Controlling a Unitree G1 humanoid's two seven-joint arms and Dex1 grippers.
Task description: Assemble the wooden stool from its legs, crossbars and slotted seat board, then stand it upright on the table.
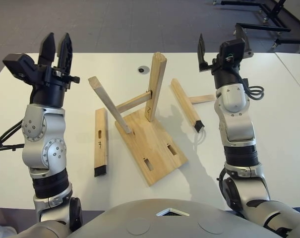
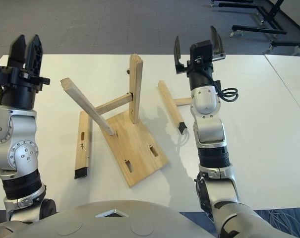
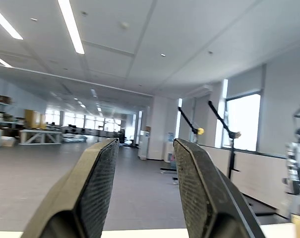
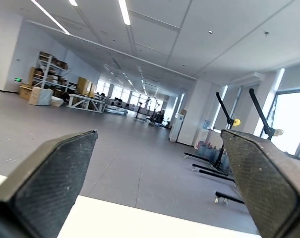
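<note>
The seat board (image 1: 157,151) is seen lying flat at the middle of the table (image 1: 273,124). Two legs are socketed into it and joined by a crossbar (image 1: 134,102): one upright (image 1: 157,84), one tilted left (image 1: 107,101). A loose leg (image 1: 100,141) is laid left of the board. Another (image 1: 185,105) is laid to its right, with a second crossbar (image 1: 203,99) beside it. The left claw (image 1: 58,37) and right claw (image 2: 196,38) are held raised, fingers apart, with nothing gripped.

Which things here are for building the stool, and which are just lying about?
For the stool: seat board, upright leg, tilted leg, joining crossbar, left loose leg, right loose leg, attached crossbar.
Lying about: table grommet, black stands on floor.
</note>
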